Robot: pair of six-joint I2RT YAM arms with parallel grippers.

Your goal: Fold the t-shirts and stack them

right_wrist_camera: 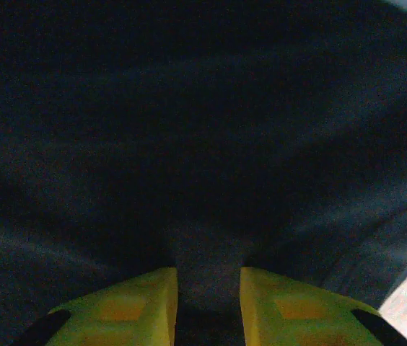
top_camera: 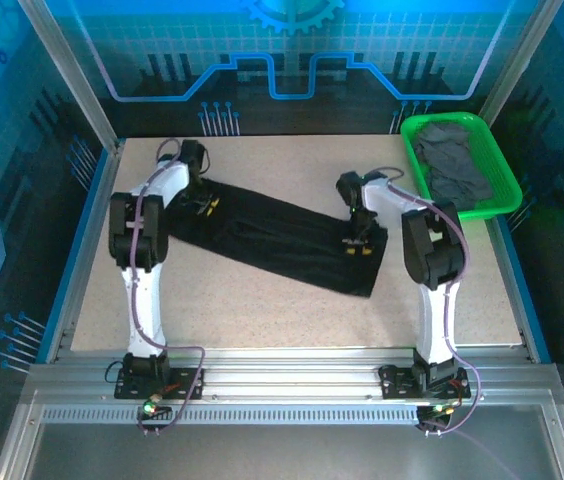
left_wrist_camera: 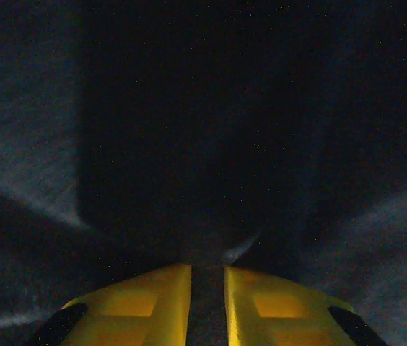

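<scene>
Top view, count: one black t-shirt (top_camera: 282,235), one green basket (top_camera: 442,118), two grippers. The black t-shirt lies on the table (top_camera: 262,310), stretched as a long band from 10 o'clock to 4 o'clock. The left gripper (top_camera: 202,207) is part open at its 10 o'clock end; the left wrist view shows dark cloth in the narrow gap. The right gripper (top_camera: 360,247) is part open on the cloth near the 4 o'clock end. The basket, at 2 o'clock, holds dark grey t-shirts (top_camera: 452,165) in a heap; number indeterminable.
</scene>
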